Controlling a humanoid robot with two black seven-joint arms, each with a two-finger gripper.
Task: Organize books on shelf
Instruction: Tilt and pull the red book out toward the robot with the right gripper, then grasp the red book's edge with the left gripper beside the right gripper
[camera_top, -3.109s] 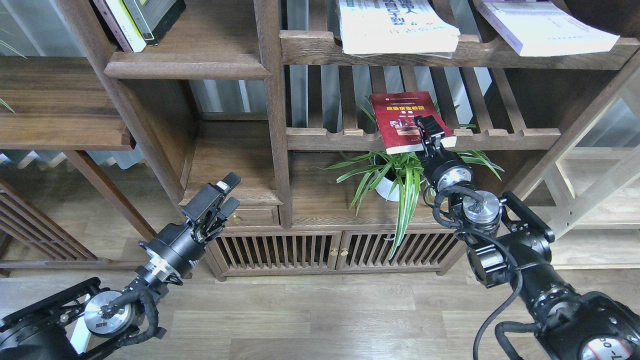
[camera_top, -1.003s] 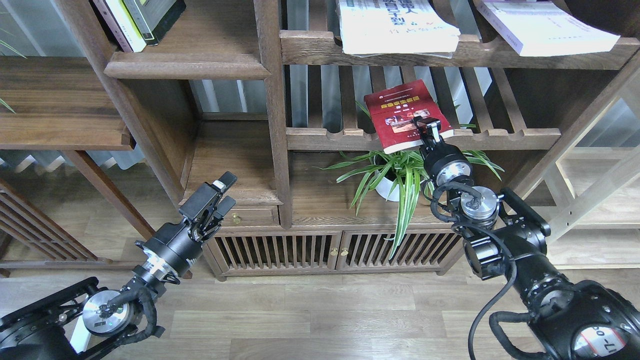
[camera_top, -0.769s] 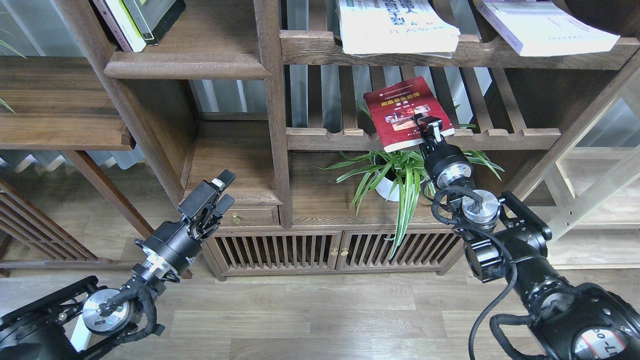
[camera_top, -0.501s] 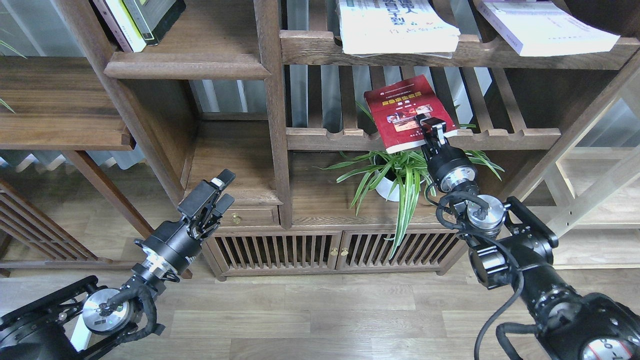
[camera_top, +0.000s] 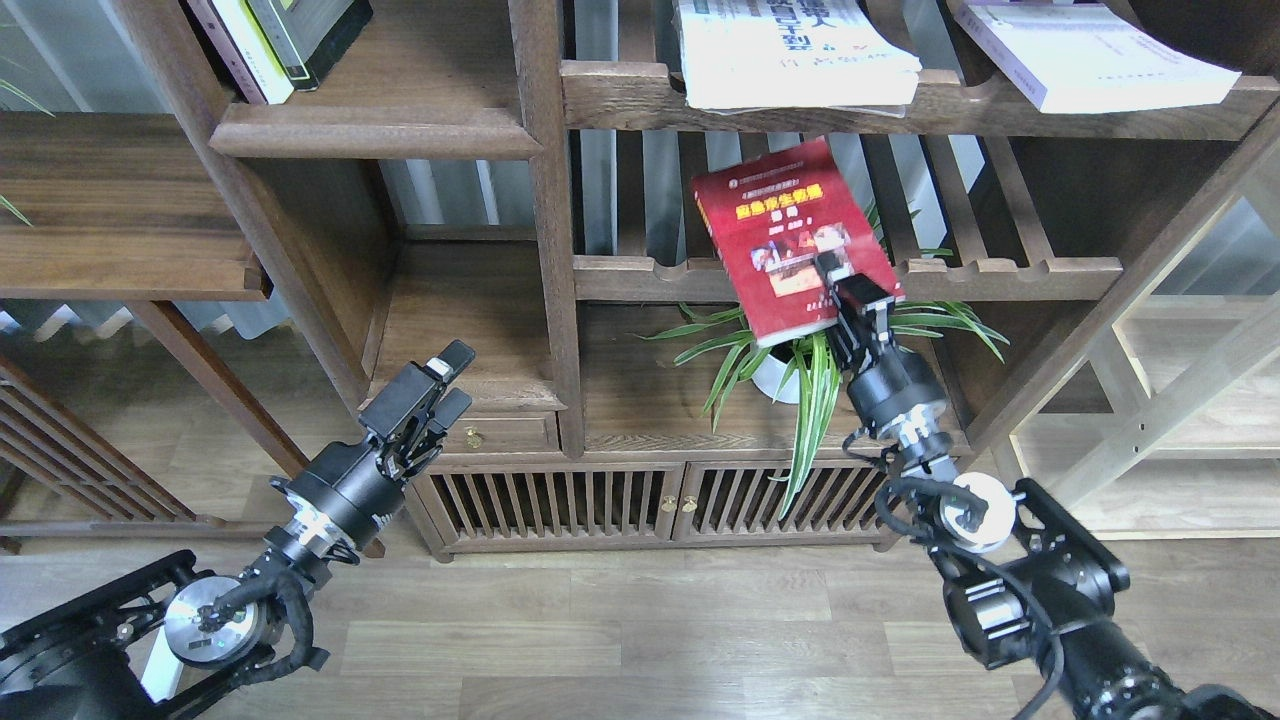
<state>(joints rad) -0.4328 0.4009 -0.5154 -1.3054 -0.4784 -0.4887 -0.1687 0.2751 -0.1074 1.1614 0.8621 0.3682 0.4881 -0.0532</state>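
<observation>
Study or home library: tall dark bookcase (camera_top: 540, 200) holding books (camera_top: 795, 50); potted plant (camera_top: 800, 360) at 3 o'clock; wood-plank floor (camera_top: 620, 620).

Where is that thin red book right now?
In the head view, right of centre, the thin red book is gripped at its lower corner by the right gripper, tilted before the slatted rack, above the green potted plant.

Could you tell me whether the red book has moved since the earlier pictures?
Yes. The red book, clamped in the right gripper, has come off the slatted rack's scalloped rail toward the camera, now overlapping that rail.
</observation>
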